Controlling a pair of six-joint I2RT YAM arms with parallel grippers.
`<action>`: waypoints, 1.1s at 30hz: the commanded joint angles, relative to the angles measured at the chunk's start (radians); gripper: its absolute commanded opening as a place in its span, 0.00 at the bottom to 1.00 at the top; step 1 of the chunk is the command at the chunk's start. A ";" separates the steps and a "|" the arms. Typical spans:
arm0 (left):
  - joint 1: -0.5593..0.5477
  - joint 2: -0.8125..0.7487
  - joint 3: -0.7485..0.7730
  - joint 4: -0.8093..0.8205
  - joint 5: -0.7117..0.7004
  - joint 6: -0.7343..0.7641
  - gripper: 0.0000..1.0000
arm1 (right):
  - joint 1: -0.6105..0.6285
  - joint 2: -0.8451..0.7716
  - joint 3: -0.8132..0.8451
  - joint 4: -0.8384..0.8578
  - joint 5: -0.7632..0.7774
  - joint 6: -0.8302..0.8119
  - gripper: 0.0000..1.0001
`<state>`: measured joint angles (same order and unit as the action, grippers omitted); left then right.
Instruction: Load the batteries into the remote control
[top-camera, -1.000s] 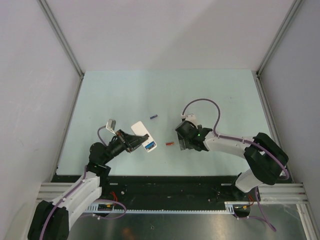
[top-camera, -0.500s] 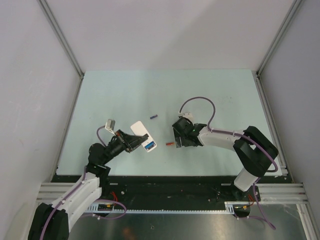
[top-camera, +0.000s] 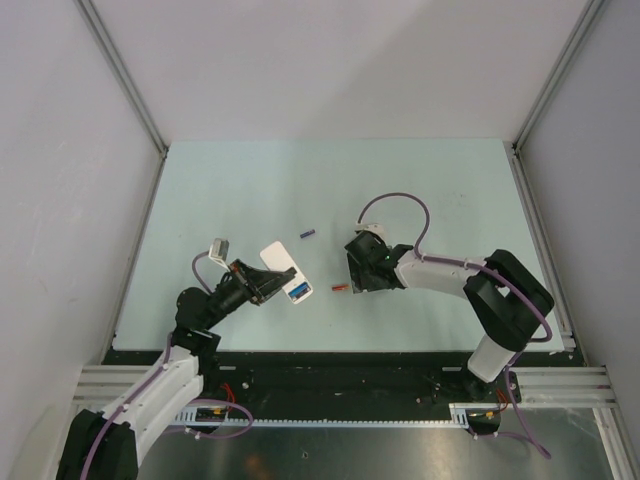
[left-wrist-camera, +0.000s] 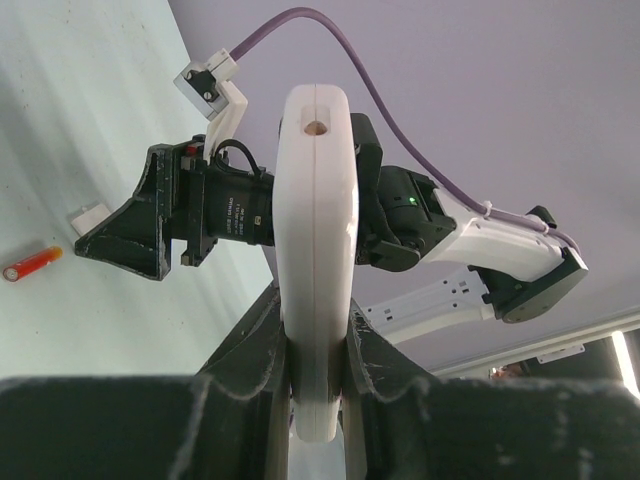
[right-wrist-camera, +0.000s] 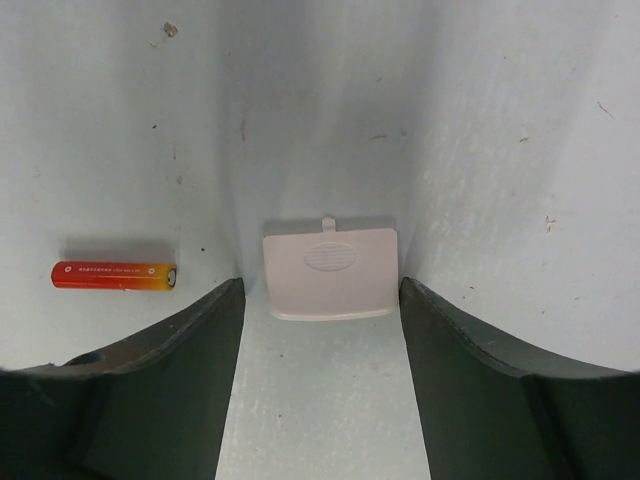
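Left gripper (left-wrist-camera: 318, 365) clamped on the remote control (left-wrist-camera: 318, 230), held edge-on, a blue battery (top-camera: 299, 291) showing in its open back. Right gripper (right-wrist-camera: 318, 300) spread wide, fingers (right-wrist-camera: 200, 340) down on the table (top-camera: 230, 190) either side of the white cover piece (right-wrist-camera: 330, 272). Orange-red battery (right-wrist-camera: 114, 275) lies just outside one finger; a dark battery (top-camera: 308, 235) lies well apart

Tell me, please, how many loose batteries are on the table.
2: orange-red battery beside the right claw, dark battery farther back; the remote may hide more.
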<state>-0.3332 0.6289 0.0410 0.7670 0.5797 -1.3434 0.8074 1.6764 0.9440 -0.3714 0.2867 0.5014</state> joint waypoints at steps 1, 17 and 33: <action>0.005 -0.009 -0.205 0.029 -0.007 0.003 0.00 | -0.005 0.037 0.018 -0.024 -0.023 -0.021 0.66; 0.005 -0.008 -0.204 0.025 -0.007 0.006 0.00 | -0.010 0.037 0.019 -0.069 -0.069 -0.075 0.66; 0.005 0.029 -0.171 0.022 -0.024 0.010 0.00 | -0.013 -0.041 0.018 -0.115 -0.084 -0.020 0.15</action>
<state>-0.3332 0.6418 0.0410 0.7563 0.5777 -1.3434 0.7940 1.6848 0.9649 -0.3939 0.2249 0.4416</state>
